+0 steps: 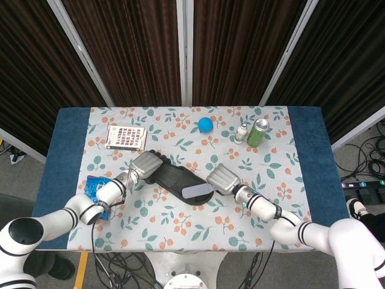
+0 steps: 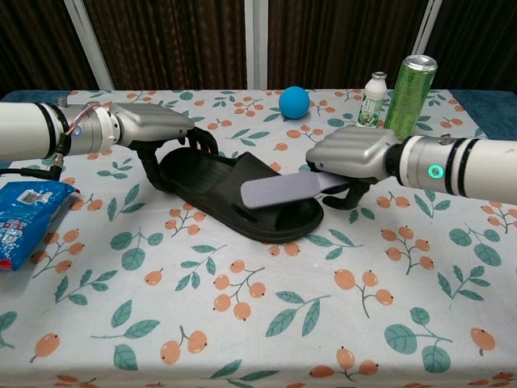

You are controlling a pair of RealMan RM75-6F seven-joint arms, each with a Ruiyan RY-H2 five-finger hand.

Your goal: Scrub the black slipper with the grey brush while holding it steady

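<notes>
Head view: black slipper (image 1: 177, 179) lies slantwise in the middle of the frame on a tablecloth (image 1: 198, 226) w/ leaves & orange berries. It looks smooth & rubbery. Left hand (image 1: 144, 165), shiny silver, grips the slipper's upper-left end. Right hand (image 1: 224, 180) holds the grey brush (image 1: 197, 192); brush back is a flat, long oval lying over the slipper's lower-right end. Upper part of frame: round blue ball (image 1: 206, 124), small white bottle (image 1: 241, 133), green can (image 1: 258, 132), flat box w/ colored squares (image 1: 126, 136). Blue crinkly bag (image 1: 95, 188) at left.

Chest view: slipper (image 2: 234, 191) sits mid frame, thick sole, wide strap. Left hand (image 2: 157, 132), upper left, has dark fingers (image 2: 202, 139) curled over the slipper's edge. Right hand (image 2: 351, 158), mid right, is clamped on the brush (image 2: 283, 191) handle; brush sits flat across the slipper strap, touching or just above it, can't tell. Ball (image 2: 295, 102), bottle (image 2: 372, 99) & tall can (image 2: 409, 95) stand at top. Shiny bag (image 2: 24, 220) at left edge.
</notes>
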